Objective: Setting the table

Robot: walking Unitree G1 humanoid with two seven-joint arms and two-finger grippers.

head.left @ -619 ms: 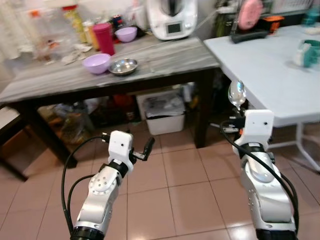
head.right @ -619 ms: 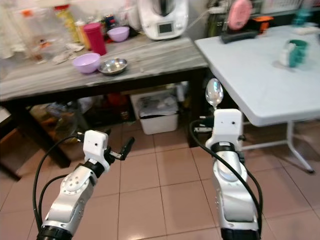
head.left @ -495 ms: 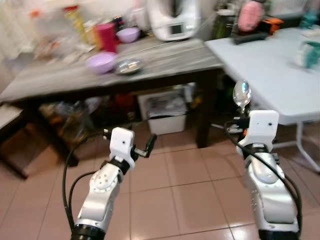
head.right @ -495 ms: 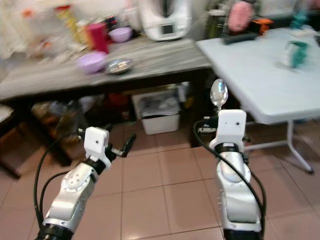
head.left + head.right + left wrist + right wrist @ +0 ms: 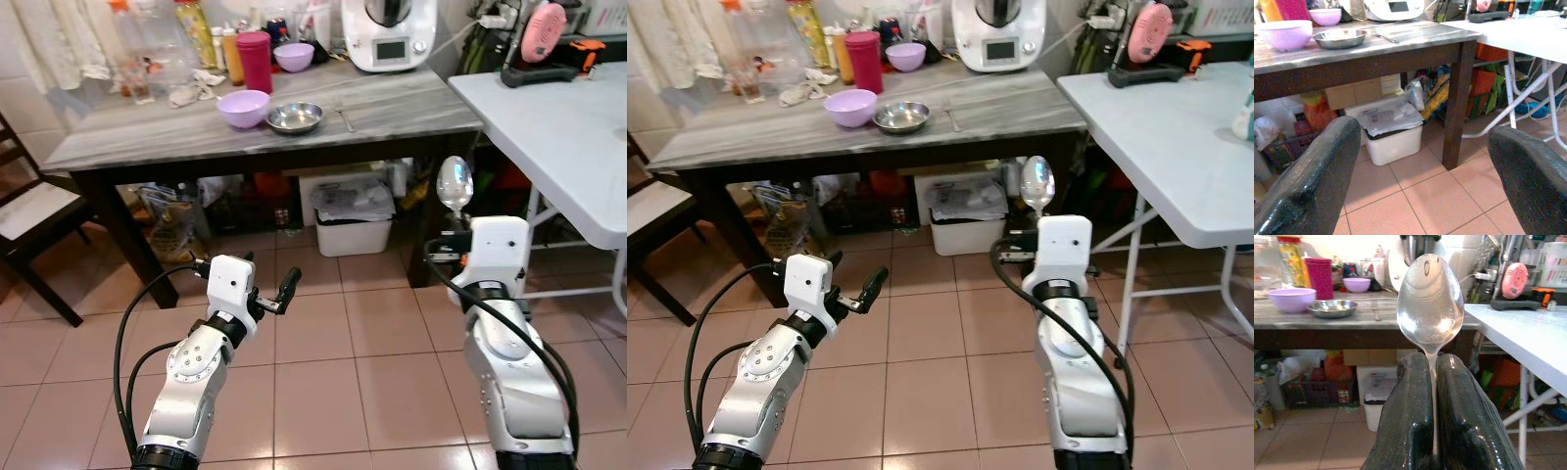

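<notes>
Gripping the spoon [image 5: 1429, 303] by its handle, the right claw [image 5: 1433, 396] is pinched tight with the bowl standing upright, probably to carry it steady toward a place setting. The left claw [image 5: 1415, 161] hangs spread apart and empty over the tiled floor [image 5: 323, 352]. Beyond stands a dark wooden desk [image 5: 392, 98] bearing a purple bowl [image 5: 244, 107] and a steel dish [image 5: 296, 117], with a white desk [image 5: 568, 127] beside it on the right.

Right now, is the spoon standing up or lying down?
Standing up. The spoon points bowl-up, its handle pinched between the shut fingers of the right gripper, in the air in front of the wooden table.
</notes>
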